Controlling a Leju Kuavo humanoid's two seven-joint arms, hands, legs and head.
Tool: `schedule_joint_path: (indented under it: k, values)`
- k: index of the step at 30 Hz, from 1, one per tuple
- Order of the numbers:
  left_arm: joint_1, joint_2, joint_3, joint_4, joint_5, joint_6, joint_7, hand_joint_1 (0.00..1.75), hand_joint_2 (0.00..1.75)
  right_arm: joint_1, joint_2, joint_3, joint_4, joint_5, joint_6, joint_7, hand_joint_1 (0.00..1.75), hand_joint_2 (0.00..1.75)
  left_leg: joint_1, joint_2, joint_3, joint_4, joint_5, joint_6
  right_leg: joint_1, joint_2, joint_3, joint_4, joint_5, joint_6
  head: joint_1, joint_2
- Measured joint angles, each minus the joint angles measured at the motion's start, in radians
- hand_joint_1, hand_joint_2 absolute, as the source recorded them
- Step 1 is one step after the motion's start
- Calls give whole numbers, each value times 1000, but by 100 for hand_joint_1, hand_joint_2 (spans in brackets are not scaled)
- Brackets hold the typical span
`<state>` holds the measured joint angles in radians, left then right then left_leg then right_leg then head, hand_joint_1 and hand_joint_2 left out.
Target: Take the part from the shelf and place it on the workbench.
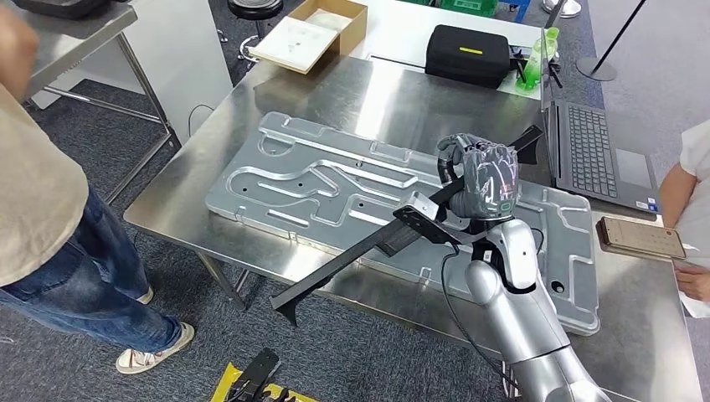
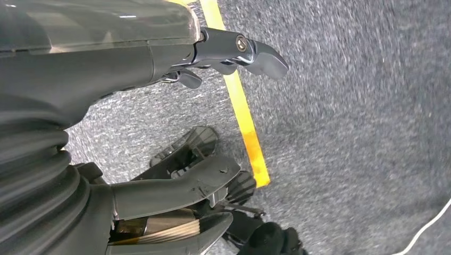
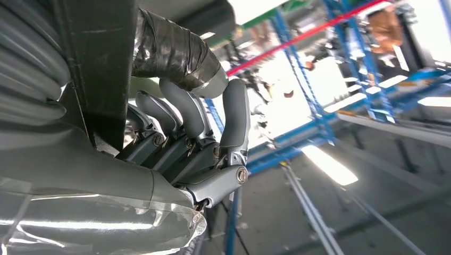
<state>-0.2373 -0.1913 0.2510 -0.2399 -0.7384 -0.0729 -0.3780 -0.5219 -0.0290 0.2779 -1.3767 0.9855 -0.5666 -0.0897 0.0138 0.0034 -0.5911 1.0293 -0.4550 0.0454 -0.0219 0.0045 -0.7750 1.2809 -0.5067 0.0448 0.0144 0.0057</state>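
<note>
A long black bar-shaped part [image 1: 352,260] runs slantwise over the workbench [image 1: 209,167], one end past the table's near edge, the other up by the laptop. My right hand [image 1: 479,177] grips it towards its far end, above a large machined aluminium plate [image 1: 335,180]. In the right wrist view the fingers [image 3: 181,122] curl round the dark part [image 3: 101,69], with the taped thumb [image 3: 175,50] across it. My left hand [image 2: 213,106] hangs by my side over grey carpet, fingers apart, holding nothing.
A laptop [image 1: 599,155] sits at the table's right, a phone [image 1: 640,237] nearer me, a black case [image 1: 469,52] and cardboard box [image 1: 310,33] farther back. One person [image 1: 50,226] stands left of the table; another person's arm [image 1: 691,209] is at the right edge.
</note>
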Motion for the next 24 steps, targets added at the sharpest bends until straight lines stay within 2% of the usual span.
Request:
schedule_joint_path:
  k: [2, 3, 4, 5, 7, 9, 11, 13, 14, 15, 16, 17, 19, 20, 24]
  values:
    - [0, 0, 0, 0, 1, 0, 0, 0, 175, -1, -1, -8, 11, -5, 2, 3, 175, 175, 0, 6, 2, 0, -2, -3, -1, -5, 65, -116, 56, -3, 0, 0]
    - [0, 0, 0, 0, 1, 0, -1, 0, 175, -2, -2, -12, 15, -9, 3, 4, 175, 175, -2, 7, 2, 0, -3, -6, 2, -8, 99, -177, 75, -8, 0, 0]
    - [0, 0, 0, 0, 1, 0, -1, 0, 175, -4, -2, -15, 17, -13, 3, 6, 175, 175, -3, 8, 2, 0, -4, -11, 6, -11, 122, -222, 86, -13, 0, 0]
    - [0, 0, 0, 0, 1, 0, -2, 0, 175, -5, -3, -18, 20, -16, 3, 7, 175, 175, -3, 10, 1, 0, -5, -16, 10, -11, 132, -242, 86, -19, 0, 0]
    - [0, 0, 0, 0, 2, 0, -2, 0, 175, -4, -3, -26, 26, -24, 1, 9, 175, 175, -3, 12, 3, -3, -5, -29, 15, -8, 133, -248, 86, -30, -1, 0]
    - [0, 0, 0, 0, 2, 1, -4, 0, 175, -3, -2, -39, 33, -46, 3, 19, 175, 175, -1, 10, -2, 14, -20, -39, 13, -8, 141, -260, 90, -43, -1, 0]
    - [1, 0, 0, 0, 4, 2, -6, 0, 175, -8, 0, -57, 46, -102, 27, 41, 175, 175, 0, 6, -41, 101, -70, -42, 11, -8, 149, -269, 92, -56, -1, 0]
    - [4, 1, 0, 0, 7, 3, -7, 0, 175, -16, 3, -79, 76, -171, 62, 64, 175, 175, 0, 5, -104, 227, -123, -44, 14, -7, 149, -267, 90, -64, -1, 0]
    - [6, 2, 0, 0, 9, 3, -8, 0, 175, -20, 4, -89, 95, -200, 75, 70, 175, 175, 0, 5, -125, 264, -129, -45, 15, -5, 149, -265, 88, -65, -1, 0]
    - [6, 2, 0, 0, 12, 3, -8, 0, 175, -25, 5, -99, 113, -225, 85, 72, 175, 175, 1, 5, -129, 266, -116, -46, 16, -3, 148, -262, 87, -66, -1, 0]
    - [6, 3, 0, 0, 14, 3, -8, 0, 175, -32, 5, -107, 130, -245, 91, 72, 175, 175, 1, 5, -115, 231, -86, -46, 15, 0, 148, -258, 84, -65, -1, 0]
    - [6, 4, 0, 0, 15, 3, -9, 0, 175, -40, 5, -115, 146, -265, 98, 71, 175, 175, 2, 4, -87, 168, -49, -45, 15, 3, 147, -252, 81, -62, -1, 0]
    - [4, 6, 0, 0, 16, 4, -9, 0, 175, -60, 4, -130, 180, -302, 119, 76, 175, 175, 2, 1, -35, 59, -7, -40, 18, 8, 143, -238, 73, -53, -1, 0]
    - [4, 6, 0, 0, 16, 5, -9, 0, 175, -71, 4, -136, 198, -319, 132, 81, 175, 175, 0, 0, -23, 31, -1, -37, 19, 9, 139, -233, 71, -48, 0, 0]
    - [5, 9, 0, 0, 17, 6, -10, 0, 175, -118, -9, -153, 270, -372, 198, 95, 175, 175, -1, 2, -16, 12, 4, -15, 15, 10, 133, -223, 64, -28, 0, 0]
